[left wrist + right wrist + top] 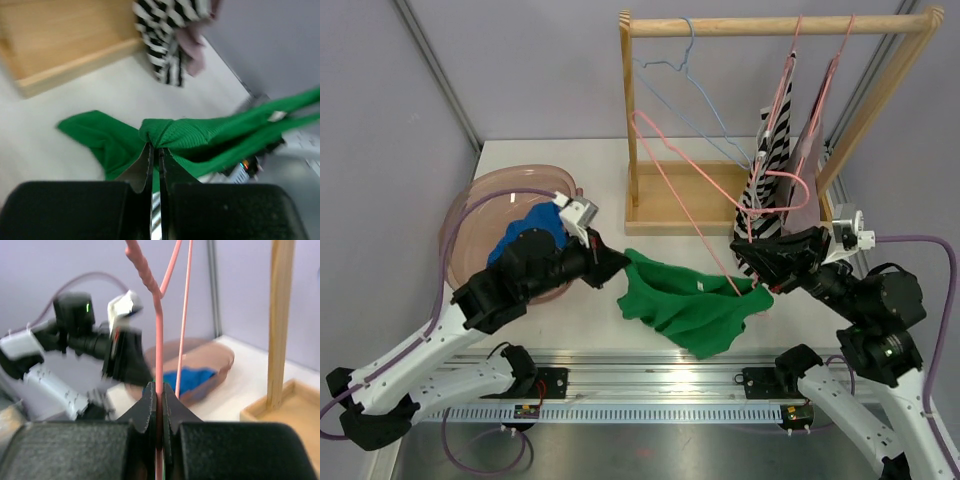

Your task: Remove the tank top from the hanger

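The green tank top (pixel 692 305) hangs stretched between my two grippers above the table front. My left gripper (pixel 617 268) is shut on its left edge; in the left wrist view the jaws pinch a fold of the green fabric (pixel 165 132). My right gripper (pixel 750 272) is shut on the pink hanger (pixel 670 175), which is off the rack, its lower end in the tank top's right side. In the right wrist view the pink wire (pixel 158 340) runs up from between the shut jaws.
A wooden rack (pixel 775 25) stands behind, with a blue hanger (pixel 685 70) and striped and pink garments (pixel 775 150) on pink hangers. A pink basin (pixel 495 215) with blue cloth (pixel 520 235) is at left.
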